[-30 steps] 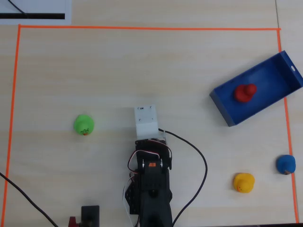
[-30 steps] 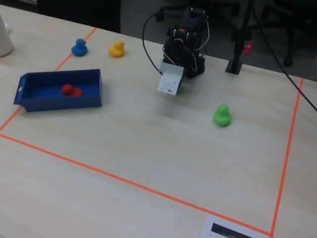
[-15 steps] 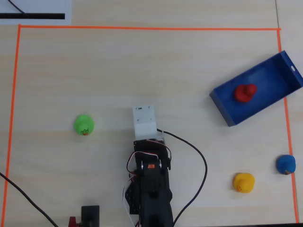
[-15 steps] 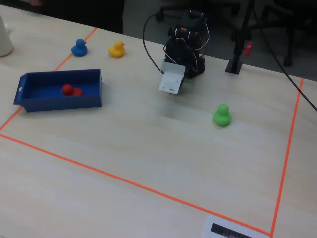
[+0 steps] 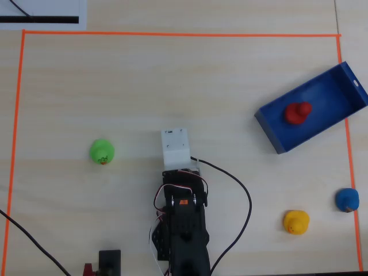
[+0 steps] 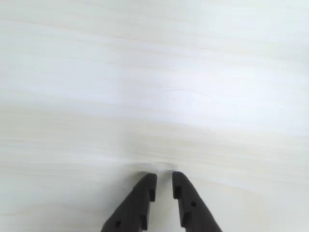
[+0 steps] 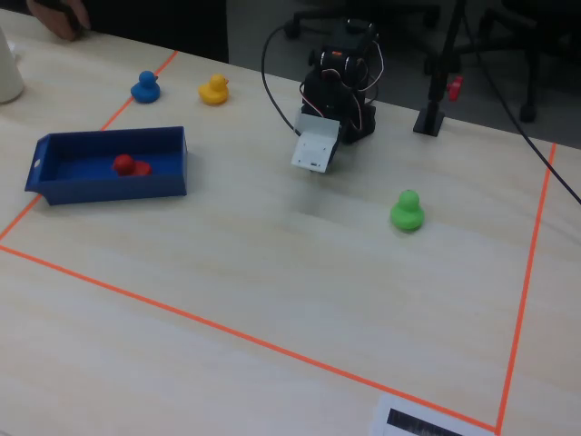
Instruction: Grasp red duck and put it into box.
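Overhead view is showing you the box at the right with the red duck lying inside it. Outside it, the yellow duck and blue duck are sitting near the right tape line, well apart from the green duck. Your gripper is hanging over bare table, empty, fingers seemingly a narrow gap apart.

An office or lab: office chairs (wheeled bases) behind the table; orange tape marks a workspace.
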Controlling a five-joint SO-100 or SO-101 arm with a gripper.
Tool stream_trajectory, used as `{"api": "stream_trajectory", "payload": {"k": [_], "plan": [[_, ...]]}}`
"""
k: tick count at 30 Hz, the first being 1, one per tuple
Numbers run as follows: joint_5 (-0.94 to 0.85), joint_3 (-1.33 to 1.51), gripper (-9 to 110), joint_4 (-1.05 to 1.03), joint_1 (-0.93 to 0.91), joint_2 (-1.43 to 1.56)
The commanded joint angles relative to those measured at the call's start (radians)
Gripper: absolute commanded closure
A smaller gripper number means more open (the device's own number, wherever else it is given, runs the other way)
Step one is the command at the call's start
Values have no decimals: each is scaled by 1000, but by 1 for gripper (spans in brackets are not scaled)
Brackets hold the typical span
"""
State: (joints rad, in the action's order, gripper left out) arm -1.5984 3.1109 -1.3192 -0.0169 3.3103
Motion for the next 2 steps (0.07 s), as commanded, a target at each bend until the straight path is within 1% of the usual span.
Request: {"api": "stream_trajectory", "payload": {"k": [1, 2], "plan": [[5, 0, 100, -26, -2, 0], [5, 0, 100, -26, -2, 0]]}}
